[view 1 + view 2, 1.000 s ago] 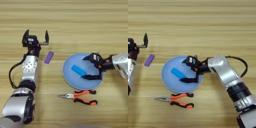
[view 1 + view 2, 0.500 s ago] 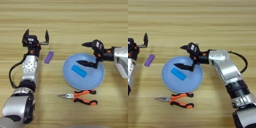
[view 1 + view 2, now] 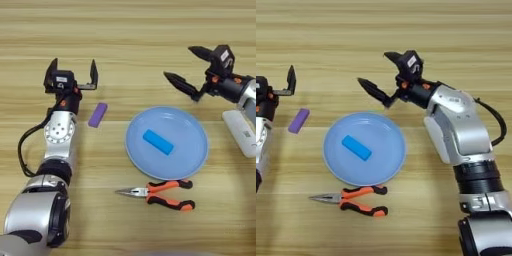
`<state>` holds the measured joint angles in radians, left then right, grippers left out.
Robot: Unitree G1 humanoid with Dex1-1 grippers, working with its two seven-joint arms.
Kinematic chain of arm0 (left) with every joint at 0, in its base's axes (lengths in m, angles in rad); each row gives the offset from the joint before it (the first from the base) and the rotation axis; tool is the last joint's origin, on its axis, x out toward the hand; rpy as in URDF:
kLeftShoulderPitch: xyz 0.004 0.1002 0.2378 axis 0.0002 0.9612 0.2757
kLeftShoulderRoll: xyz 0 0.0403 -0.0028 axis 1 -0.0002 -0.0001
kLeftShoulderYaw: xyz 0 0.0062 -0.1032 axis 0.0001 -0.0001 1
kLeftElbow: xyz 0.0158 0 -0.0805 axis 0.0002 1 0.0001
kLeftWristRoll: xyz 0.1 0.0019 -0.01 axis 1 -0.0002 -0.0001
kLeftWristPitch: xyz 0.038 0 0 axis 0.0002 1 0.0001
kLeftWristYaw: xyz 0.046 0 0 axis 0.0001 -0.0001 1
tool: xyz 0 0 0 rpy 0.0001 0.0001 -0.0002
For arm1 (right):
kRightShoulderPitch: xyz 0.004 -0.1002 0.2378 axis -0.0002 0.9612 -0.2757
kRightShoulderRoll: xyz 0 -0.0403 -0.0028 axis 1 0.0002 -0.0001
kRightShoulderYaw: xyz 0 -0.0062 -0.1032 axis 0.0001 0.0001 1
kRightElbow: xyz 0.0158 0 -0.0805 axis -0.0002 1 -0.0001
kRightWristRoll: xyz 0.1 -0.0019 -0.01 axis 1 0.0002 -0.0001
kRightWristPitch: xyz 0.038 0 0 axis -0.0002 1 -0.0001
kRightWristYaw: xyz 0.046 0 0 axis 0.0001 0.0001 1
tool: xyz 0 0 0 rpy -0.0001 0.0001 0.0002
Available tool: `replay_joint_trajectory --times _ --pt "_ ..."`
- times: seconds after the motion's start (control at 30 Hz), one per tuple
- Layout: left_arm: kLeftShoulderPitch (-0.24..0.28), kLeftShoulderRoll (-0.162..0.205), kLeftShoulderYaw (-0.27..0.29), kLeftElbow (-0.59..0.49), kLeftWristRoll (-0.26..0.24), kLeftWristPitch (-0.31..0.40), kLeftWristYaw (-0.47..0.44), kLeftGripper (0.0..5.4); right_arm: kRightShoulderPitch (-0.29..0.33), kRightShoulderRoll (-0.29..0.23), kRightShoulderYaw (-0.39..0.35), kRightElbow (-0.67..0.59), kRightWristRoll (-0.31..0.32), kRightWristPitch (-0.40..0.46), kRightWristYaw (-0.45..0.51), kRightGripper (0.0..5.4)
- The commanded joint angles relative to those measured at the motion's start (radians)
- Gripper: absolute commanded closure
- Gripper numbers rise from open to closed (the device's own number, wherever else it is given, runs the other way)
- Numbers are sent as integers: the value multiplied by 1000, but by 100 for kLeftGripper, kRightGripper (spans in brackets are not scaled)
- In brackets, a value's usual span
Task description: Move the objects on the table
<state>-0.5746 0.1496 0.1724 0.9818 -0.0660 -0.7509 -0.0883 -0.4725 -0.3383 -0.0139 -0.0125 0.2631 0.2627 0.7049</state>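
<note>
At left centre, the left pincer [image 3: 73, 75] hovers spread and empty just above the purple block [image 3: 98, 114]. The blue block [image 3: 158, 141] lies on the plate [image 3: 192, 156] mid-frame. At upper right, the right pincer [image 3: 186, 68] gapes, empty. A clean grasp likely needs descending squarely astride a block.

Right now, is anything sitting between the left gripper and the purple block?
Nothing visible. The left gripper is open just beyond the purple block, with only bare table between them. The plate and pliers lie off to the right.
</note>
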Motion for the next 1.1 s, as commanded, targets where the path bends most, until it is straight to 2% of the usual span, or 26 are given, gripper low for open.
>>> replay_joint_trajectory --times 0.03,0.3,0.63,1.1 --pt "-19 5 0 10 3 -3 0 2 18 13 -58 -56 22 -15 -75 0" --pt "-20 4 0 10 4 -4 2 2 68 24 -121 -90 14 -72 -192 0" --pt "-20 4 0 8 3 -4 3 2 135 23 -168 -65 8 -136 -274 0" --pt "-20 5 2 8 1 -5 2 2 236 34 -183 -27 -33 -217 -354 0"
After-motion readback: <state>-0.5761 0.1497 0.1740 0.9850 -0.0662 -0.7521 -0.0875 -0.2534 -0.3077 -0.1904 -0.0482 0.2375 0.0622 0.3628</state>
